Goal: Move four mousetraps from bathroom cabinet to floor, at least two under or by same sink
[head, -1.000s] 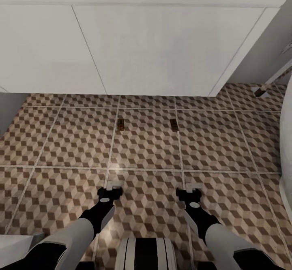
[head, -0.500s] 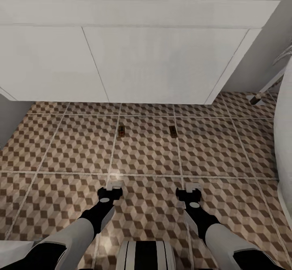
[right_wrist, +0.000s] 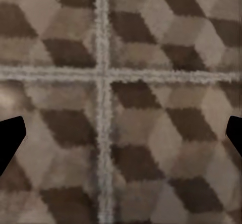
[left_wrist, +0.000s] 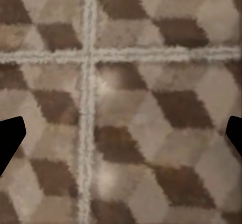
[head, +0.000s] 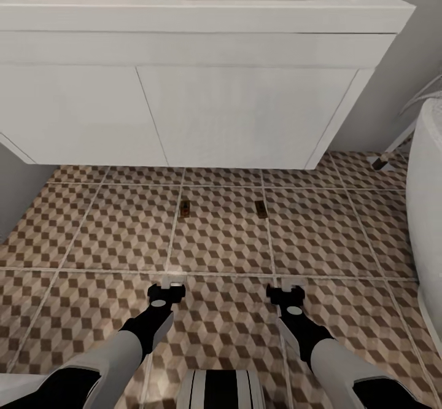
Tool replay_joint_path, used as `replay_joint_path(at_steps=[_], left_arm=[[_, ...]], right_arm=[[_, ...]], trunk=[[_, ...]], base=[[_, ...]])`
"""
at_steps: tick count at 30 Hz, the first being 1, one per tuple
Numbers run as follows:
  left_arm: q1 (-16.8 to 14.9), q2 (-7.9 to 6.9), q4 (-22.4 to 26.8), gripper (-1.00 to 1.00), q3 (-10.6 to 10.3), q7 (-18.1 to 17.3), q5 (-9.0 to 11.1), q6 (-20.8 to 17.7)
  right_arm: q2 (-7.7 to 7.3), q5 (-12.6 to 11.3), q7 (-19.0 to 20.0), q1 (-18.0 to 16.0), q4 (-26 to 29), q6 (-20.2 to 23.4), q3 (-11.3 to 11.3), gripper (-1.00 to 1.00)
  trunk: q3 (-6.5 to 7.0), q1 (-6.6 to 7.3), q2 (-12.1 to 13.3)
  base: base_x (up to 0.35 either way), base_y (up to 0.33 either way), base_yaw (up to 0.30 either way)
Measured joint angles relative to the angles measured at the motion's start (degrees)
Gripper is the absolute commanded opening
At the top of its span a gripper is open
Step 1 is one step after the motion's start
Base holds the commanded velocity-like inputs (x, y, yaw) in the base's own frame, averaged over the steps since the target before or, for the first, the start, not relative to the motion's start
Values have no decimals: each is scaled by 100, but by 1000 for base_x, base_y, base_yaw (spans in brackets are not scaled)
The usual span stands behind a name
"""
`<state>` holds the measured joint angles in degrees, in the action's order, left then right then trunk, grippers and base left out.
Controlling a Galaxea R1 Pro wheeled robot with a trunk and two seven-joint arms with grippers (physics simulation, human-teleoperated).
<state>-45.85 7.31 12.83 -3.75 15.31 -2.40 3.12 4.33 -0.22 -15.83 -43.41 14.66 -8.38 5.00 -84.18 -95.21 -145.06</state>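
On the floor before the sink lie two mousetraps, near its front edge. Your left gripper and right gripper hang wide open, empty. You likely need to return to the cabinet for the remaining two.

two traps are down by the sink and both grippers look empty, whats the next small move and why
Probably back the base away and turn toward the cabinet. Two mousetraps already lie on the bathroom floor just in front of the sink, and the left gripper and right gripper are open, holding nothing.
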Motion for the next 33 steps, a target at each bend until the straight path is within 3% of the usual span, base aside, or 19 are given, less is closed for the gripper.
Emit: replay_joint_path(at_steps=[33], left_arm=[[0, -1, 7, 100, 0, 0, 0, 9]], right_arm=[[0, 0, 0, 2, 17, 0, 0, 100]], trunk=[[732, 85, 44]], base=[[0, 0, 0]])
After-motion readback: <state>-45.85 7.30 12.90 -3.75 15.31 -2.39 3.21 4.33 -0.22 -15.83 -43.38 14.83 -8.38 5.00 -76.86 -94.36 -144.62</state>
